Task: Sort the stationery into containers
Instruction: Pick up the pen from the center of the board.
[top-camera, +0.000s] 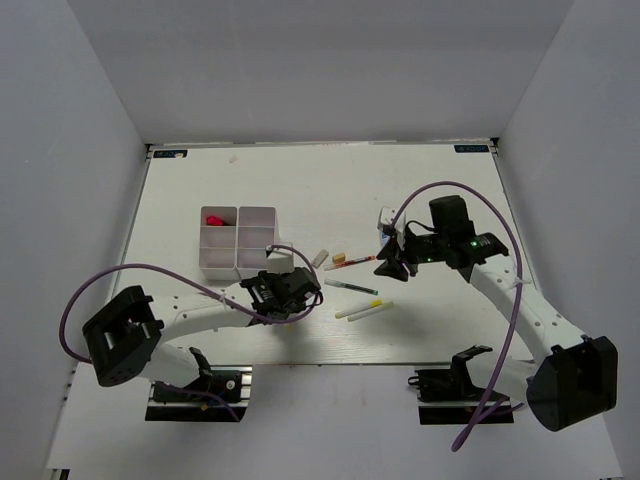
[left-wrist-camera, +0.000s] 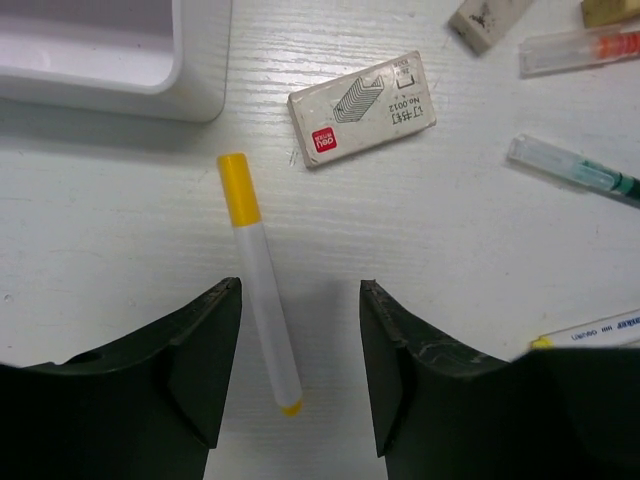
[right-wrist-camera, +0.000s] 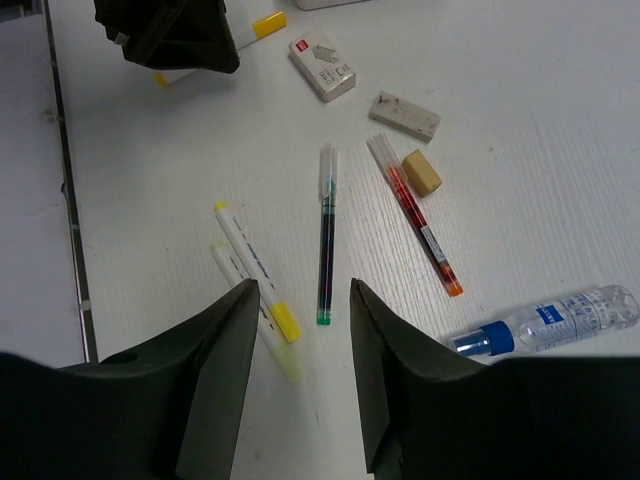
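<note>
The white divided tray (top-camera: 237, 262) sits left of centre, with a pink-ended item (top-camera: 214, 218) in its far left compartment. My left gripper (top-camera: 297, 288) is open and low over a white pen with a yellow cap (left-wrist-camera: 257, 285), which lies between its fingers near the left one. A white eraser with a red logo (left-wrist-camera: 362, 107) lies just beyond. My right gripper (top-camera: 391, 264) is open and empty above a green pen (right-wrist-camera: 326, 232), a red pen (right-wrist-camera: 412, 215), two yellow highlighter pens (right-wrist-camera: 252, 260) and a blue-capped tube (right-wrist-camera: 545, 322).
A grey eraser (right-wrist-camera: 404, 115) lies between the red pen and the white eraser (right-wrist-camera: 322, 67), and a small tan eraser lies beside the red pen. The tray's corner (left-wrist-camera: 190, 95) is just left of my left gripper. The table's near edge (top-camera: 330, 362) is close behind the pens.
</note>
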